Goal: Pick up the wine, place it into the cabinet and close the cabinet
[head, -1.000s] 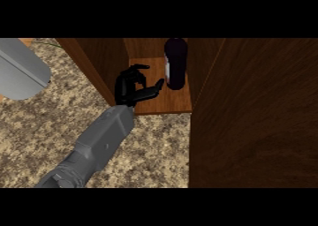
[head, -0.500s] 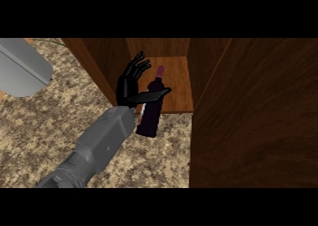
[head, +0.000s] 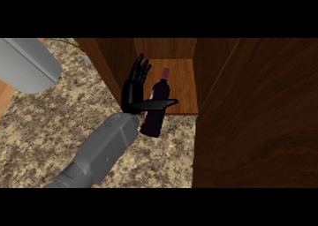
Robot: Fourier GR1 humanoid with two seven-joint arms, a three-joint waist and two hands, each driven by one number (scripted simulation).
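Dark wine bottle [head: 155, 110] lies just right of the left hand [head: 132, 95], under its thumb, neck pointing into the cabinet [head: 178, 66]; fingers [head: 141, 70] straight, released.

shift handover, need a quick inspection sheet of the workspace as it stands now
surface: speckled stone counter, bare where visible
job's things: wine bottle lying tilted, neck over the cabinet shelf, base past its front edge; cabinet door open
clutter: grey rounded object at upper left, unidentified
hands: one hand beside the bottle, fingers straight, thumb across it; left arm; no other hand seen
cables: nothing seen
surroundings: wooden cabinet walls
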